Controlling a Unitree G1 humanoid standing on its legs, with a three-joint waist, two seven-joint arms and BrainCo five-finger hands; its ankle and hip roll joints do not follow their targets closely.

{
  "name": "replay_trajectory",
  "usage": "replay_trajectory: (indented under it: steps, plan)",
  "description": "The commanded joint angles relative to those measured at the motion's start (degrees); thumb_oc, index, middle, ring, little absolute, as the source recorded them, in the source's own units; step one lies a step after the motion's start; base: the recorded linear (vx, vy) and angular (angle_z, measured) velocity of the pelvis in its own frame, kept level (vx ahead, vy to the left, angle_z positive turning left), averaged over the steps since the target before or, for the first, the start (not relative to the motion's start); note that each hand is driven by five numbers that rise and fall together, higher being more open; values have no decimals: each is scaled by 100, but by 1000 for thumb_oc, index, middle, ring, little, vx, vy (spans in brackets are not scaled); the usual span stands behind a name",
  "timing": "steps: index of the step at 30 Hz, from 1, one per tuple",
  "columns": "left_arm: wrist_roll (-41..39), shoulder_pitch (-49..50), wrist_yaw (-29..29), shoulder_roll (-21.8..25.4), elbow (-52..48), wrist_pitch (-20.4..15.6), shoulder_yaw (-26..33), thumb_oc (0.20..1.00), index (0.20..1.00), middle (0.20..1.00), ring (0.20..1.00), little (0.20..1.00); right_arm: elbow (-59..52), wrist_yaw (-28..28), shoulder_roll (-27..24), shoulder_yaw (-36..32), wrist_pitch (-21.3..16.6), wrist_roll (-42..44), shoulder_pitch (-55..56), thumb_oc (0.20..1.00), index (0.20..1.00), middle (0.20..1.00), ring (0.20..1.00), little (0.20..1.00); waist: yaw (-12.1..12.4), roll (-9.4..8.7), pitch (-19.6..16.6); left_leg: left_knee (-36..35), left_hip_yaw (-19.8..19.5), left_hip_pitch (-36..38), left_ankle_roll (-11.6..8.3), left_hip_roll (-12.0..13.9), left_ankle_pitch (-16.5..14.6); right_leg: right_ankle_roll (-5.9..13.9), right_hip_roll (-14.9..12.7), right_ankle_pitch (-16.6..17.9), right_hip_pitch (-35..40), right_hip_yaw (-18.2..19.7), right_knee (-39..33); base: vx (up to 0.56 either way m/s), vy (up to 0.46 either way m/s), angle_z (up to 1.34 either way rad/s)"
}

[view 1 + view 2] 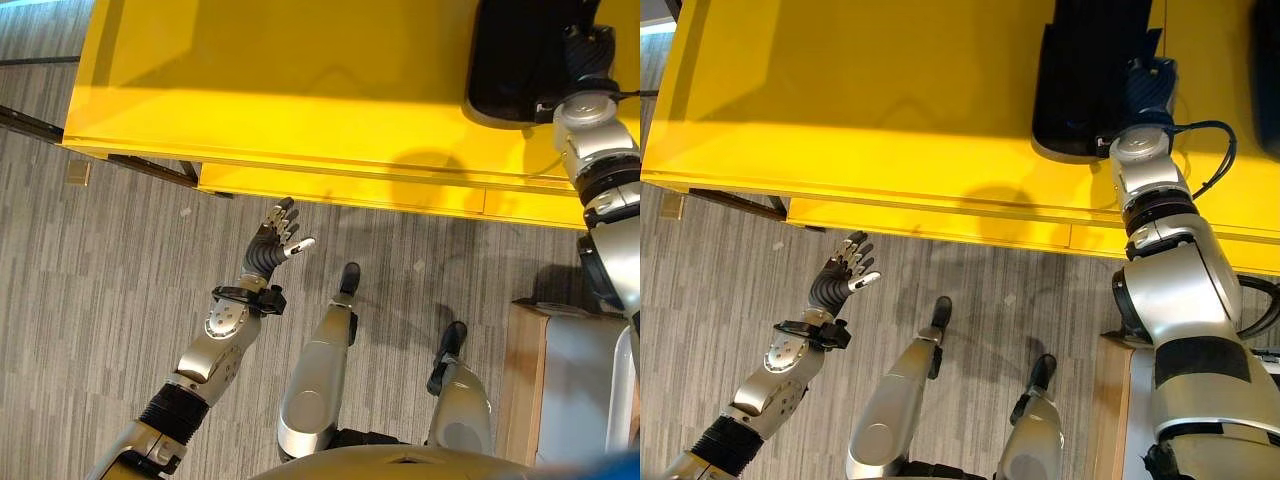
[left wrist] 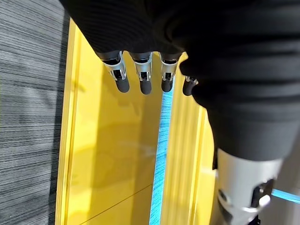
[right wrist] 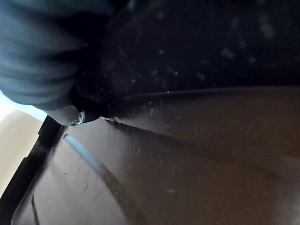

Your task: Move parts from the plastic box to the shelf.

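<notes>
Grey striped flooring runs under a yellow counter (image 1: 280, 90) bearing the black plastic box (image 1: 1090, 80). The right hand (image 1: 1147, 85) is at the right side of the box, but whether its fingers grip anything there I cannot tell. The left hand (image 1: 277, 238) hovers short of the counter's edge, fingers relaxed. Best lift slowly.
</notes>
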Motion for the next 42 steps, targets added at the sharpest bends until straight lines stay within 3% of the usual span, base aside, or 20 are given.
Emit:
replay_trajectory:
  steps: [1, 15, 42]
  plan:
    - [-184, -44, 29, 244, -357, -299, -14, 1000, 1000, 1000, 1000, 1000, -131, -104, -95, 114, -330, 282, -824, 200, 200, 200, 200, 200, 81, -32, -181, 425, 222, -287, -126, 196, -320, -196, -7, -355, -66, 92, 568, 0, 0, 0]
    - [-215, -75, 21, 309, -430, -294, -81, 1000, 1000, 1000, 1000, 1000, -5, -86, -66, 93, -340, 511, -957, 200, 200, 200, 200, 200, 181, -2, -206, 566, 179, -391, -96, 138, -409, -180, -19, -391, -6, 29, 520, 5, 1, 1]
    - [-245, -100, 59, 326, -430, -341, -83, 1000, 1000, 1000, 1000, 1000, 120, 21, 48, 558, -246, 1, -1087, 200, 200, 200, 200, 200, 184, -81, -163, 544, 178, -367, -84, 131, -403, -187, -17, -390, 56, -3, 502, 3, 0, 1]
